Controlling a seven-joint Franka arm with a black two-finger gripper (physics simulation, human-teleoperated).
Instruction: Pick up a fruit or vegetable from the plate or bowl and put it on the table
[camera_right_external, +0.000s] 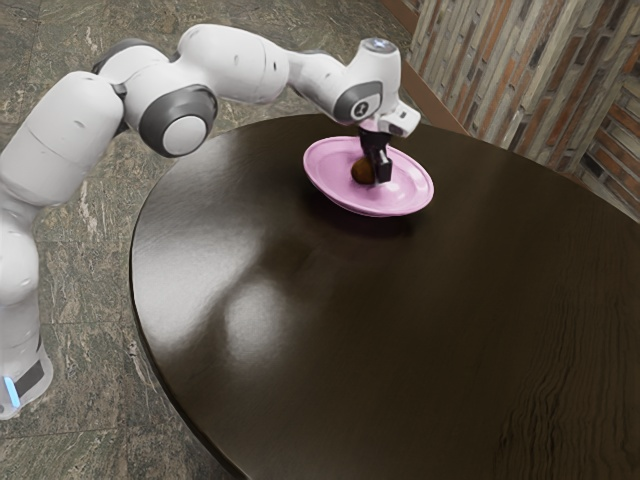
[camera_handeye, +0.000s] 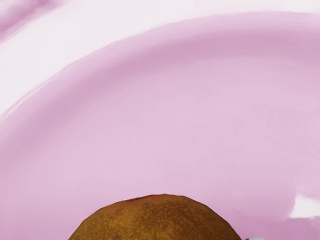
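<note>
Gripper (camera_right_external: 379, 163): black, pointing down, low over the dish. Jaw state: cannot tell; neither their spacing nor any hold on the fruit can be read from this angle.

Fruit (camera_right_external: 361, 171): one piece, rounded, brown, located within the pink plate's outline, right by the gripper, on its side toward the exterior view's left. In the wrist view its top appears as a large dome; skin is golden brown to olive, finely speckled with orange, with a darker reddish patch near the crown. Contact between fruit and plate: hidden.

Plate (camera_right_external: 325, 163): pink, shallow, wide raised rim, glossy. Wrist view gives a smooth pale pink interior, a darker band curving along the rim, and a bright white highlight near the fruit.

Table (camera_right_external: 330, 330): dark brown, curved edge, polished; the plate sits on it toward the far edge, with shadow beside it. Pale glare on the exterior view's left part of the top; wood grain visible toward the exterior view's right.

Arm (camera_right_external: 232, 66): white with grey joint covers, reaching across above the table's edge; blue light at its base.

Floor (camera_right_external: 75, 330): grey-brown, stone-like tiles.

Wall (camera_right_external: 520, 65): narrow strips in brown, rust and grey.
</note>
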